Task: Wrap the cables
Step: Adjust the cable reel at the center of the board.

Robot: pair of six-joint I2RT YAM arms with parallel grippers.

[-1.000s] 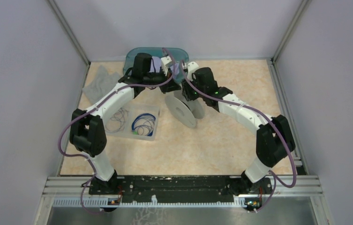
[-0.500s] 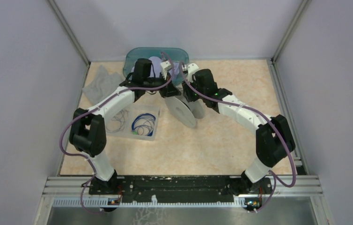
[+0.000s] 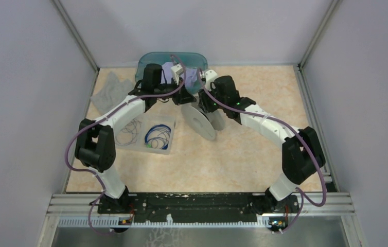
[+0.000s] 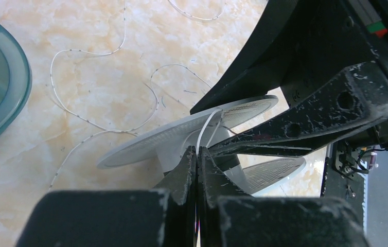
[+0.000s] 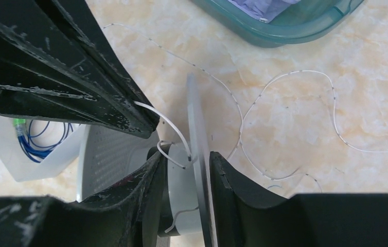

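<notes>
Fingers of left gripper (image 4: pixel 196 152) pinch thin whitish cable (image 4: pixel 205 128); right gripper (image 5: pixel 186 157) clamps flat-disced white spool (image 5: pixel 112 154).

Marbled table (image 3: pixel 243 149); teal tray (image 3: pixel 143 64), grey cloth (image 3: pixel 105 91), clear bin (image 3: pixel 167 148), whitish cable (image 5: pixel 333 110)

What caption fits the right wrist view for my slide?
Right fingers hold the spool by one flange; left fingers, shut, pinch the whitish cable running to its hub.

White spool (image 3: pixel 199 123), white cable (image 4: pixel 206 128), blue cables (image 3: pixel 157 135), marbled beige table (image 3: pixel 243 154).
</notes>
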